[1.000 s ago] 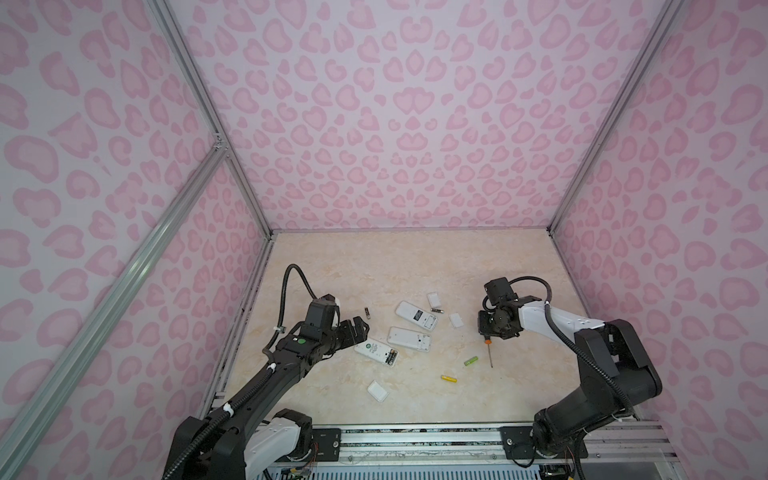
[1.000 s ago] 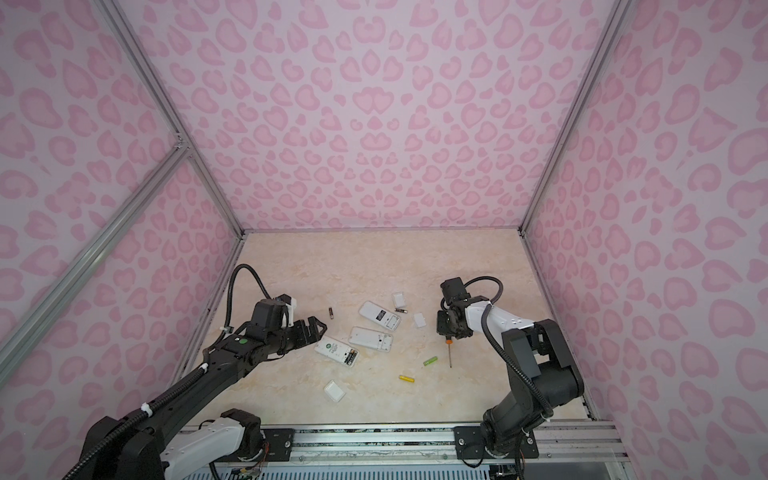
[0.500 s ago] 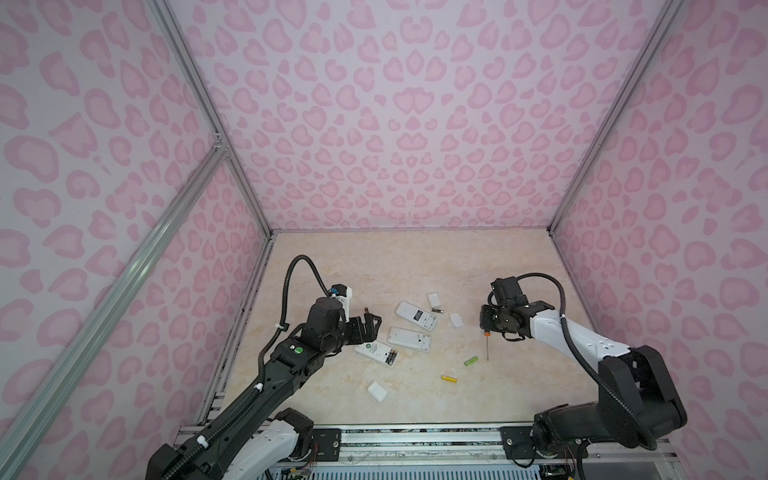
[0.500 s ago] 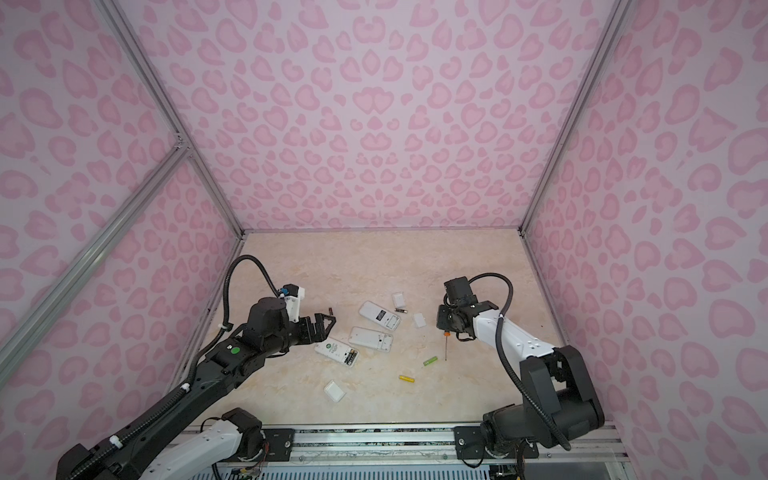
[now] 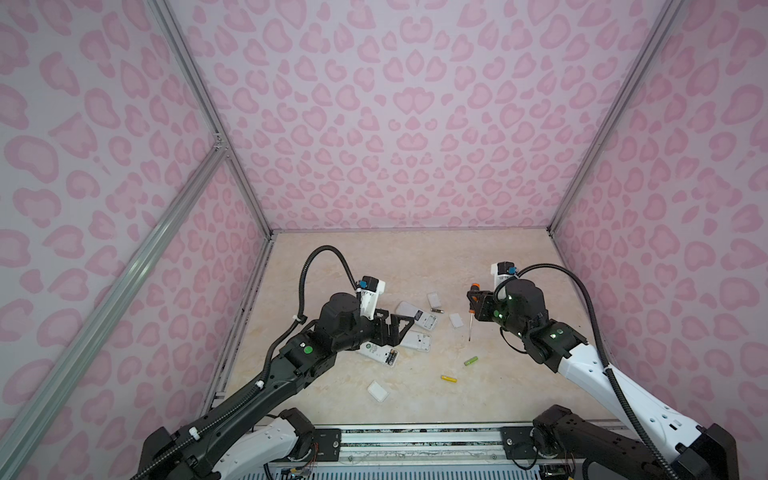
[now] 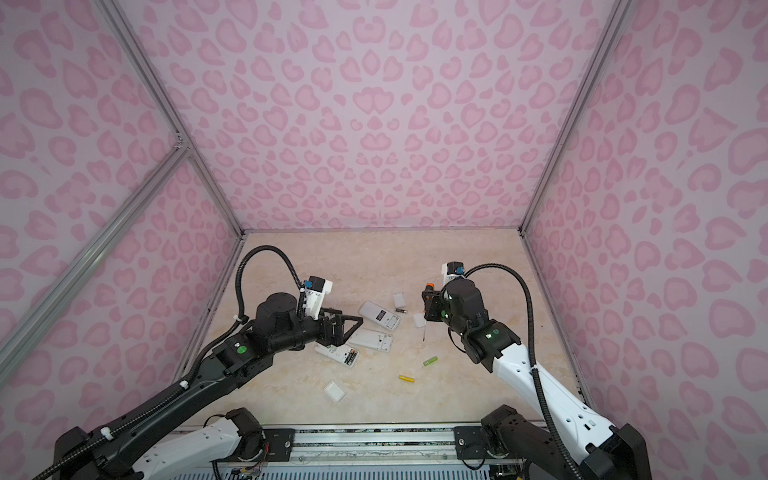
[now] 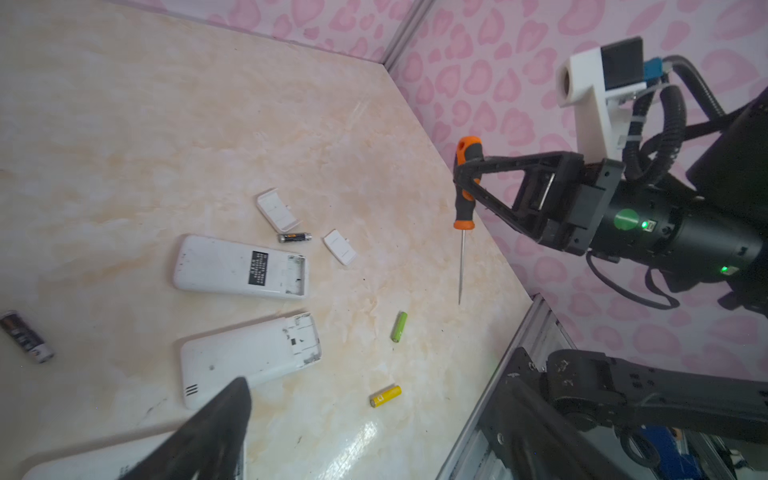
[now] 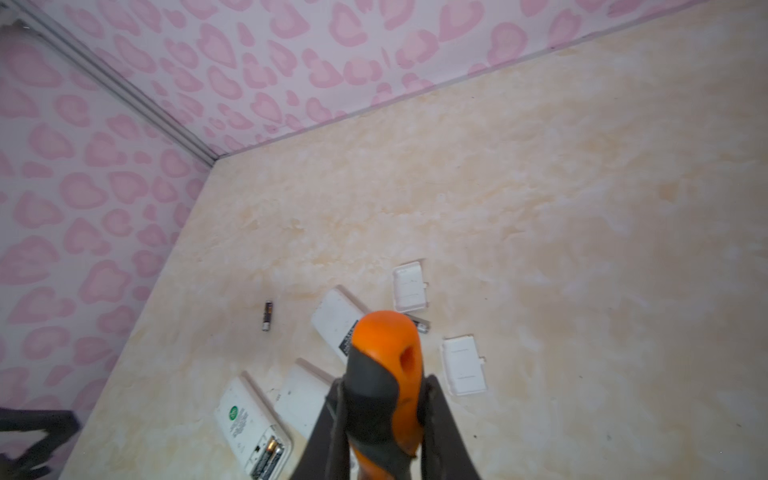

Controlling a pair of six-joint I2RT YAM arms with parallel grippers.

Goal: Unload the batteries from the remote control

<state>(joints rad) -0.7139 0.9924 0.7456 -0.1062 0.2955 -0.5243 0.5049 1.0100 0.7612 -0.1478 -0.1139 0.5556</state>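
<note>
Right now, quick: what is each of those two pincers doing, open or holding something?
Left pincer: open, holding nothing.
Right pincer: closed on the orange-and-black screwdriver.

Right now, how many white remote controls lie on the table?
3: the far one by a loose black battery, the middle one, and the near one, batteries still inside. None seems hidden.
</note>
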